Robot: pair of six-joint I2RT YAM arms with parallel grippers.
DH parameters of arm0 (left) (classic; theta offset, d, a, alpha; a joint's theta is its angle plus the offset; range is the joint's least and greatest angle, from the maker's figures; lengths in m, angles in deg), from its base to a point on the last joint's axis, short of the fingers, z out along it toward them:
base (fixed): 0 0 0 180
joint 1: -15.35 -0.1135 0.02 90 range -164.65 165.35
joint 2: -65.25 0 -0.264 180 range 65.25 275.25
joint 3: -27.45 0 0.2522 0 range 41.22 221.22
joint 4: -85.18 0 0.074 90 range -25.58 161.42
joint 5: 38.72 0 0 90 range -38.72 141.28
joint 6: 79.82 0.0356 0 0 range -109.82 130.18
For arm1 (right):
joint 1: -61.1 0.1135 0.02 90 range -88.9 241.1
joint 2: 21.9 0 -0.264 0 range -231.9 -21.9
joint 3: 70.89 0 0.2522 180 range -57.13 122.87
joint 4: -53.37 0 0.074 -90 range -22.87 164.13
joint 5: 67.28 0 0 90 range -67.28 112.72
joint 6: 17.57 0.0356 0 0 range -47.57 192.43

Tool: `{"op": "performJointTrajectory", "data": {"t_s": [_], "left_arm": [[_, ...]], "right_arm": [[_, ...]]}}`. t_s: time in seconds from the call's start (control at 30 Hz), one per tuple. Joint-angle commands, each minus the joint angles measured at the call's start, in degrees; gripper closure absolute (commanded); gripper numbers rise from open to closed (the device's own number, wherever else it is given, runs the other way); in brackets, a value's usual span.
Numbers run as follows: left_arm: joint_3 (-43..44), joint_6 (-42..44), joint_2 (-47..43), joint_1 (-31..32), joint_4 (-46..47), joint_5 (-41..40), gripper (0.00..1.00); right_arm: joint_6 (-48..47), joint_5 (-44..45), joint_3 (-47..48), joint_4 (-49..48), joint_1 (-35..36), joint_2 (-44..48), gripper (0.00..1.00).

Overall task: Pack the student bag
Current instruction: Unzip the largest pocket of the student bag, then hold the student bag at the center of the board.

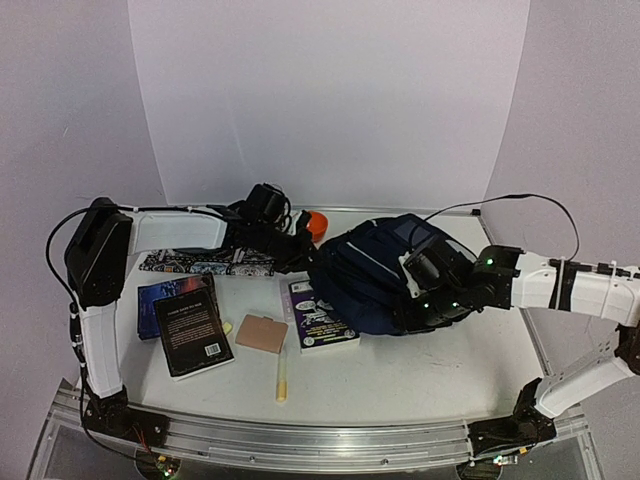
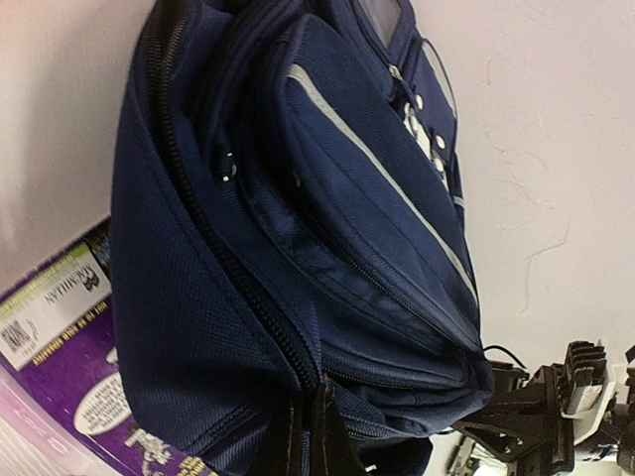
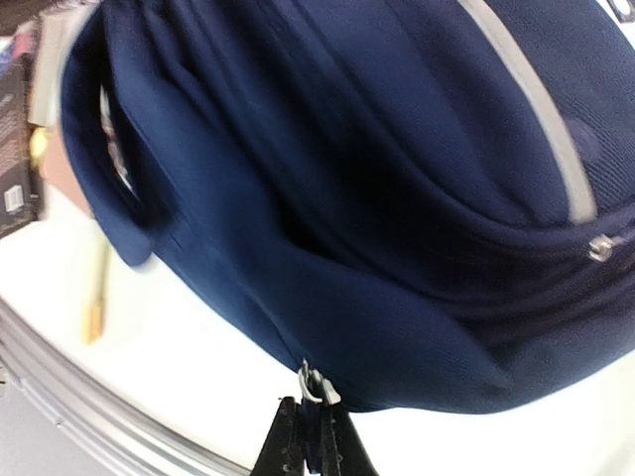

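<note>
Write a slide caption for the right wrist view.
Right gripper, jaws shut on a zipper pull at the student bag's lower edge, white table beneath.

The student bag [image 1: 370, 270] lies on the table [image 1: 420, 370], books [image 1: 192, 322] to its left.

- The student bag [image 1: 370, 275] was navy blue, with a thin pale-grey stripe and white patches.
- A book [image 1: 320, 315] touching it had a purple cover with white speech bubbles.
- Another book [image 1: 192, 335] was black with a white barcode label.
- A flat case [image 1: 205, 262] carried a black-and-white pattern.
- A small card [image 1: 262, 333] was tan, a thin stick [image 1: 282, 375] yellow, a round object [image 1: 317, 224] orange.
- The counter [image 1: 420, 370] was white.
</note>
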Motion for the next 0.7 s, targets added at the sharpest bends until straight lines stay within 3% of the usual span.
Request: {"op": "performJointTrajectory", "data": {"t_s": [0.0, 0.13, 0.17, 0.3, 0.4, 0.53, 0.67], "left_arm": [[5.3, 8.2, 2.3, -6.8, -3.6, -13.9, 1.0], [5.6, 8.5, 2.1, -6.7, -3.9, -12.2, 0.98], [5.5, 7.9, 1.8, -6.6, -3.8, -11.7, 0.93], [3.6, 5.0, -1.9, -5.2, -3.9, -12.6, 0.56], [-0.6, -0.1, -5.5, -4.1, -3.8, -13.7, 0.39], [-5.8, -5.4, -9.8, -1.0, -3.6, -15.5, 0.23], [-8.7, -10.4, -11.6, 3.7, -1.6, -15.4, 0.16]], "right_arm": [[1.8, 1.7, -2.7, 19.0, 0.0, 0.6, 1.0], [0.4, -1.3, 0.0, 14.9, 0.0, 0.1, 1.0], [0.3, -2.3, 1.0, 13.2, 0.0, 0.2, 1.0], [-0.4, -3.8, 6.0, 8.5, 0.0, -2.8, 1.0], [-0.5, -3.9, 9.0, 6.3, 0.0, -5.4, 1.0], [-0.1, -2.9, 11.9, 4.4, 0.0, -8.1, 1.0], [0.1, -2.8, 14.1, 2.2, 0.0, -9.6, 1.0]]}}
